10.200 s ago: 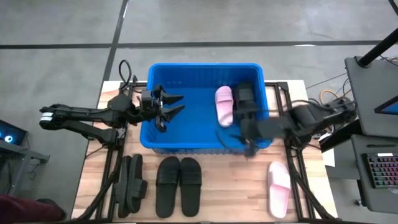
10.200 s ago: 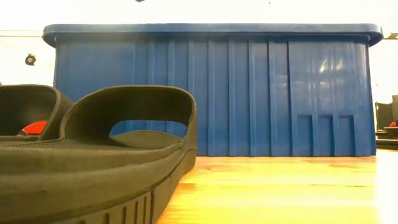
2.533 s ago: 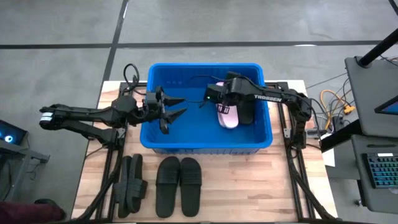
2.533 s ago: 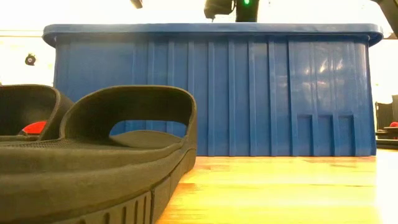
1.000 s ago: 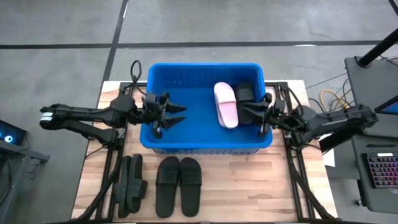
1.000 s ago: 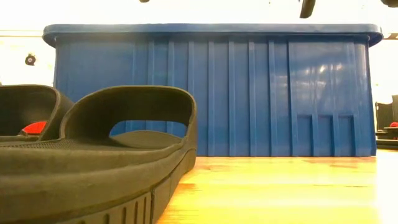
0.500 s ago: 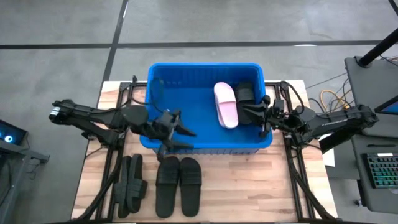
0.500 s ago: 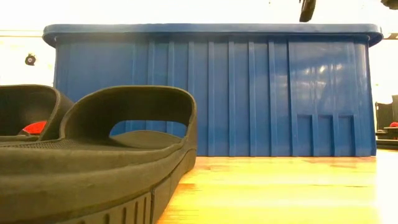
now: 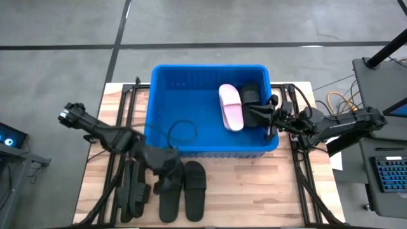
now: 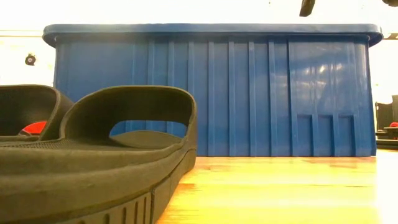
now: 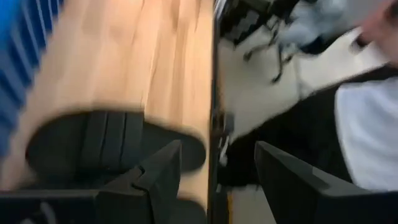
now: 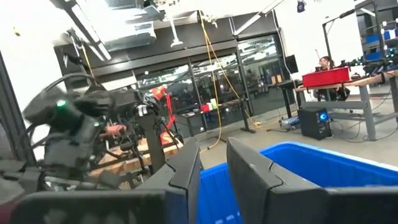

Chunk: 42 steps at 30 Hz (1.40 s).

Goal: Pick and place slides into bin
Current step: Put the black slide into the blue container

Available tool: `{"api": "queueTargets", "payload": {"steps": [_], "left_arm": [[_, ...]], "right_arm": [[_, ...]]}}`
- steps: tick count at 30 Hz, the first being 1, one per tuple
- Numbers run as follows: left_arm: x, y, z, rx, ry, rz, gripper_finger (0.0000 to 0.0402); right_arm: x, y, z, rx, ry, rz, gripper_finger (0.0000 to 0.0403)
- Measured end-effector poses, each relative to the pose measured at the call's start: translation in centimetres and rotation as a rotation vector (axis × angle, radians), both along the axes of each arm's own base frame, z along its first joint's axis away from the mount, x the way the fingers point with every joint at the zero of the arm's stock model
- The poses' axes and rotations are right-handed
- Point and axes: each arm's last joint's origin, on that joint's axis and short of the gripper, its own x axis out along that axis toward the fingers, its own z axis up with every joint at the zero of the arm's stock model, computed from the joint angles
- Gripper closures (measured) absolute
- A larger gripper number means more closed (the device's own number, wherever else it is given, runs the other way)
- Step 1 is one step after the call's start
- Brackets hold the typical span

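Slides (image 9: pixel 182 190) on table, no legible writing; left claw (image 9: pixel 166 164) apart above; right claw (image 9: pixel 253 116) narrowly apart over bin (image 9: pixel 159 121).

We see high view evenly lit from overhead, shadows soft, left arm smeared by motion. Low view: background blown out white, glare streaks on bin (image 10: pixel 211 87), near black slide (image 10: pixel 93 155) out of focus. Left wrist view heavily motion-blurred. Right wrist view: bright ceiling lights, blur at edges.

No text, label, brand, number or sign can be read in any of the views, on the slides, the bin or elsewhere
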Motion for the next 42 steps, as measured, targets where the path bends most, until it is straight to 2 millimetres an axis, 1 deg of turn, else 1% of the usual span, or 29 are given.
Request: {"api": "queueTargets", "payload": {"steps": [2, 5, 9, 13, 17, 19, 23, 26, 30, 36, 39, 42], "left_arm": [[-0.3, -1.1, -1.0, 0.031, 0.07, 0.01, 0.0212], [-0.4, -2.7, -2.8, 0.125, 0.15, 0.022, 0.0212], [0.2, -4.5, -5.3, 0.271, 0.205, 0.046, 0.0212], [0.9, -5.8, -8.2, 0.403, 0.289, 0.051, 0.0212], [0.9, -7.0, -10.9, 0.503, 0.407, 0.007, 0.0212], [0.6, -7.7, -12.0, 0.547, 0.448, -0.018, 0.0212], [0.5, -9.0, -13.8, 0.607, 0.474, -0.044, 0.0212], [0.7, -9.5, -15.1, 0.672, 0.482, -0.034, 0.0212], [0.9, -9.4, -16.7, 0.774, 0.51, 0.031, 0.0212], [1.6, -9.3, -18.6, 0.836, 0.547, 0.057, 0.0215], [1.7, -9.2, -18.9, 0.845, 0.553, 0.054, 0.0243], [1.6, -9.1, -18.6, 0.85, 0.551, 0.053, 0.0299]], "right_arm": [[0.0, 0.0, 0.0, -0.014, 0.009, -0.004, 0.0328], [0.1, 0.0, -0.2, -0.023, 0.027, -0.008, 0.0326], [0.1, 0.0, -0.5, -0.028, 0.055, -0.008, 0.0329], [0.2, 0.0, -0.7, -0.031, 0.077, -0.008, 0.0336], [0.2, 0.0, -0.8, -0.033, 0.091, -0.008, 0.0337], [0.2, 0.0, -0.8, -0.038, 0.093, -0.009, 0.0336], [0.2, 0.0, -0.9, -0.068, 0.112, -0.016, 0.0332], [0.2, 0.0, -0.9, -0.085, 0.119, -0.02, 0.033], [0.2, 0.0, -0.9, -0.091, 0.124, -0.026, 0.0333], [0.2, 0.0, -0.9, -0.093, 0.124, -0.03, 0.0339], [0.2, 0.0, -0.9, -0.093, 0.124, -0.031, 0.0338], [0.2, 0.0, -0.9, -0.093, 0.124, -0.03, 0.0338]]}}
